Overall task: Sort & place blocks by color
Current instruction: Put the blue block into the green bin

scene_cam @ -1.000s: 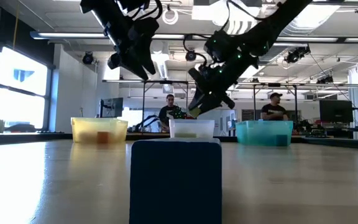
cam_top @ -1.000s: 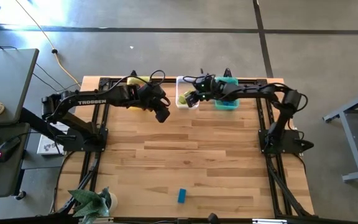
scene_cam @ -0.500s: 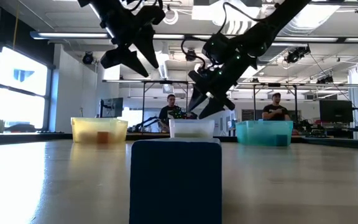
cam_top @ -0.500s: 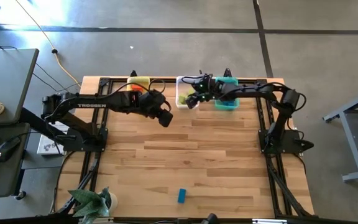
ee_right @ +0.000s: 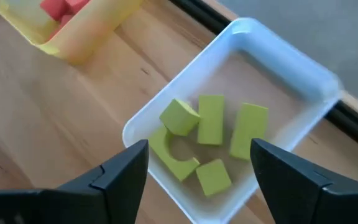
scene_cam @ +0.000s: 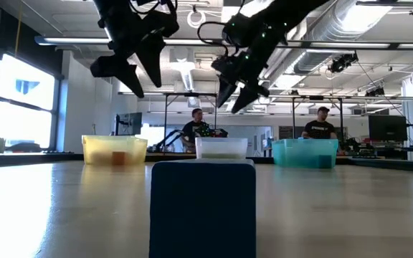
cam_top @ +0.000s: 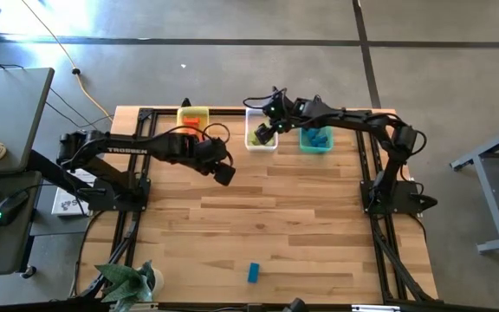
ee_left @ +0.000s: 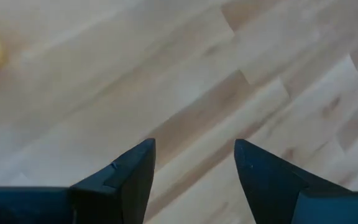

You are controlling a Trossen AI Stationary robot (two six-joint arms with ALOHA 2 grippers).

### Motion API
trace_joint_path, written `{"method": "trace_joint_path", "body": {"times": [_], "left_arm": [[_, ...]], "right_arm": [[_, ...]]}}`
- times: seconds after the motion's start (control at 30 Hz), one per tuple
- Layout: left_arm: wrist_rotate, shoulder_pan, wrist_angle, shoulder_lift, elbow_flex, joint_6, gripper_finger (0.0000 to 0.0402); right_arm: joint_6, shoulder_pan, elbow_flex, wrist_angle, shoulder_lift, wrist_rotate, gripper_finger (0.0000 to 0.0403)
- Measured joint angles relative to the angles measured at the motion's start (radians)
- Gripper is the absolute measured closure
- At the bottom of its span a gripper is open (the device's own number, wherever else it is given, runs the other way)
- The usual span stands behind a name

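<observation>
**Mia:** How much sorting is done, seen from high up?

**Ben:** Nearly all. The red blocks (cam_top: 194, 121) sit in the yellow bin (cam_top: 182, 117), the green blocks (cam_top: 256, 136) in the clear bin (cam_top: 262, 146), and the blue blocks (cam_top: 320, 138) in the teal bin (cam_top: 316, 148). One blue block (cam_top: 253, 272) lies alone on the desk (cam_top: 275, 217), far from the clear bin, so it is left to do.

**Mia:** And from low down?

**Ben:** That lone block (scene_cam: 202, 208) fills the front. The left tool (scene_cam: 127, 68) and the right tool (scene_cam: 233, 89) both hang high above the bins, fingers spread, holding nothing.

**Mia:** The left wrist view?

**Ben:** The left tool (ee_left: 194, 165) gapes over bare desk beside the yellow bin.

**Mia:** The right wrist view?

**Ben:** The right tool (ee_right: 197, 165) is wide apart right above the clear bin (ee_right: 303, 74), empty, with green blocks (ee_right: 210, 118) lying inside.
</observation>
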Motion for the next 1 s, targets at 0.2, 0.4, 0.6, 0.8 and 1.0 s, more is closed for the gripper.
{"method": "trace_joint_path", "body": {"times": [0.2, 0.4, 0.6, 0.8, 1.0], "left_arm": [[0.046, -0.079, -0.015, 0.0, 0.0, 0.044, 0.0194], [0.053, -0.125, -0.107, 0.0, 0.0, 0.042, 0.0193], [0.044, -0.136, -0.196, 0.0, 0.0, 0.062, 0.0193], [0.001, -0.127, -0.231, 0.0, 0.0, 0.077, 0.0193], [-0.003, -0.128, -0.23, 0.0, 0.0, 0.069, 0.0193]], "right_arm": [[-0.004, 0.057, 0.154, -0.226, 0.0, 0.004, 0.0138], [0.0, 0.168, 0.254, -0.436, -0.001, -0.021, 0.0137], [0.053, 0.309, 0.27, -0.516, -0.001, -0.054, 0.0137], [0.049, 0.452, 0.271, -0.536, -0.001, -0.098, 0.0137], [-0.038, 0.576, 0.271, -0.532, -0.001, -0.123, 0.0137]]}}
